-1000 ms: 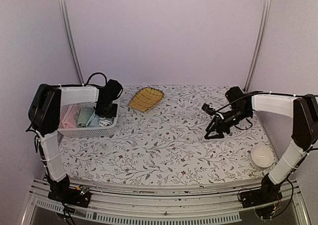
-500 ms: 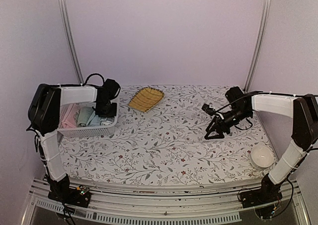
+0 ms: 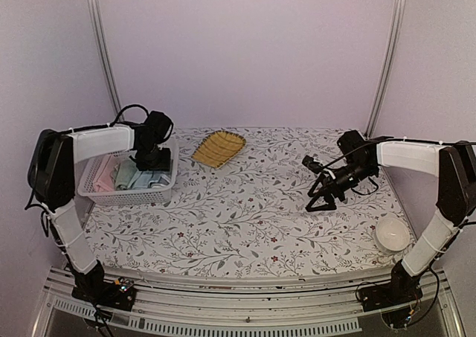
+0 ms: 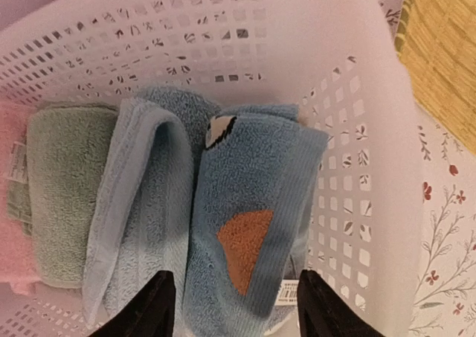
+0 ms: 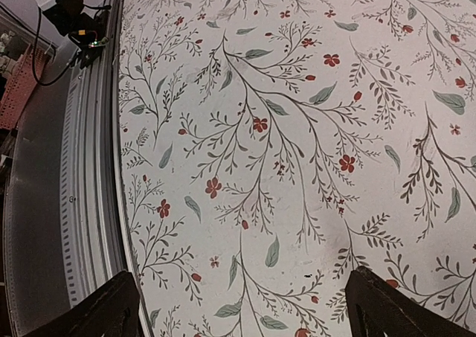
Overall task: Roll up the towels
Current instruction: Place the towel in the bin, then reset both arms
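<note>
The smaller light-blue towel with an orange print (image 4: 253, 203) lies rolled in the white basket (image 4: 357, 166). It sits against the basket's right wall. The plain light-blue towel (image 4: 141, 203) lies rolled beside it on the left. My left gripper (image 4: 242, 307) hangs open just above the printed roll, its fingers clear of the cloth on both sides. From above, the left gripper (image 3: 152, 161) is over the basket (image 3: 111, 196) at the table's left. My right gripper (image 3: 320, 192) is open and holds nothing, low over the flowered tablecloth (image 5: 260, 129) at the right.
A green towel (image 4: 63, 188) and a pink one (image 4: 11, 218) also lie in the basket. A yellow ribbed leaf-shaped tray (image 3: 219, 148) sits at the back, just right of the basket. A white bowl (image 3: 392, 234) stands near the front right corner.
My left gripper has opened, let go of the printed towel roll in the basket and drawn up a little. The right jaws have spread a little wider; that arm stayed put.
</note>
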